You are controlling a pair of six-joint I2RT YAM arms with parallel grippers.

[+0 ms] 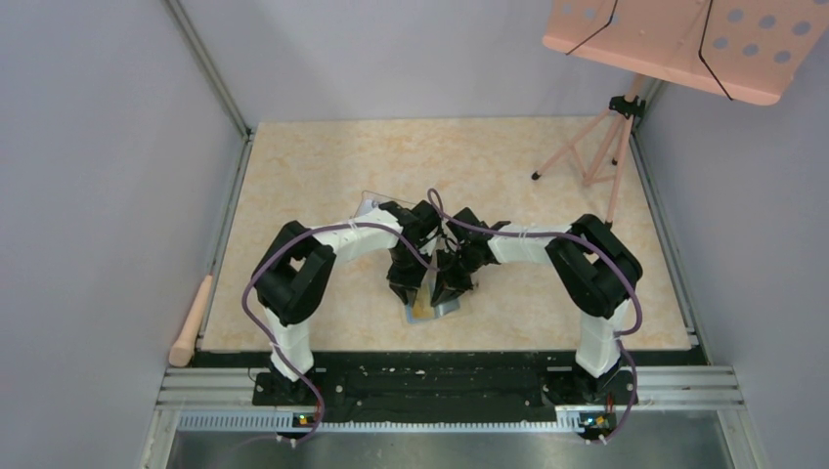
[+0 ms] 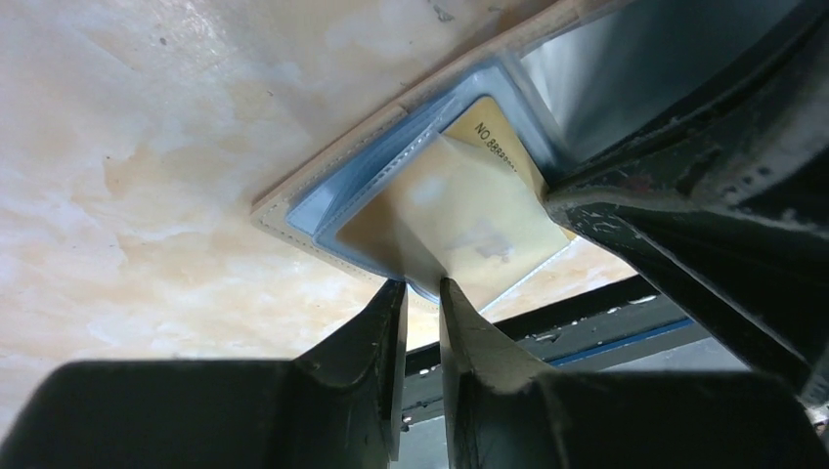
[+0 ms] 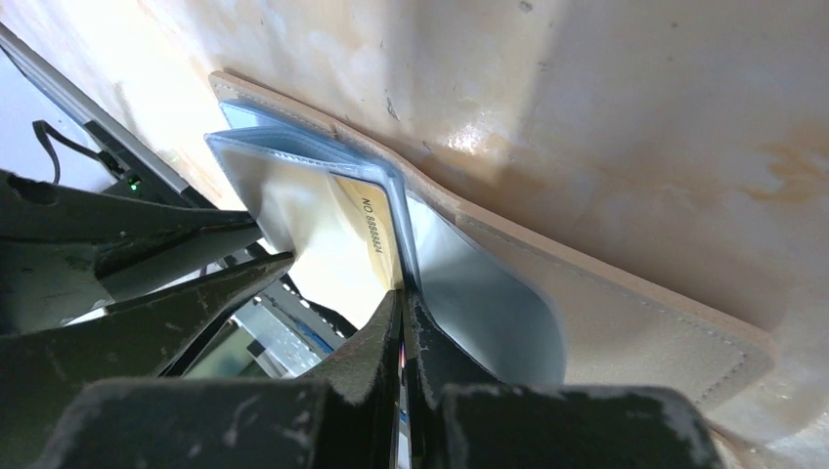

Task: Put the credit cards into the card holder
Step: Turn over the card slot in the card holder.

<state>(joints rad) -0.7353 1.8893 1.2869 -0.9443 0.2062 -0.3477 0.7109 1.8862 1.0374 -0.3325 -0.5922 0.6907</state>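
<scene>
The beige card holder (image 1: 437, 311) lies open near the table's front edge, its blue pockets (image 2: 323, 200) facing up and its tan cover (image 3: 635, 322) flat on the table. A golden credit card (image 2: 489, 137) printed "NO 8888…" (image 3: 376, 230) sits partly inside a pocket. My left gripper (image 2: 422, 285) has its fingers drawn close on a pale clear pocket flap (image 2: 430, 205) but does not grip it yet. My right gripper (image 3: 402, 291) is shut on the card's edge, beside a blue sleeve. Both grippers (image 1: 406, 283) (image 1: 452, 286) meet over the holder and hide most of it from above.
A clear plastic box (image 1: 374, 202) sits just behind the left gripper. A wooden handle (image 1: 191, 320) lies off the table's left edge. A pink tripod stand (image 1: 606, 147) with a perforated pink board (image 1: 684, 44) occupies the back right. A black rail (image 1: 450, 381) borders the front.
</scene>
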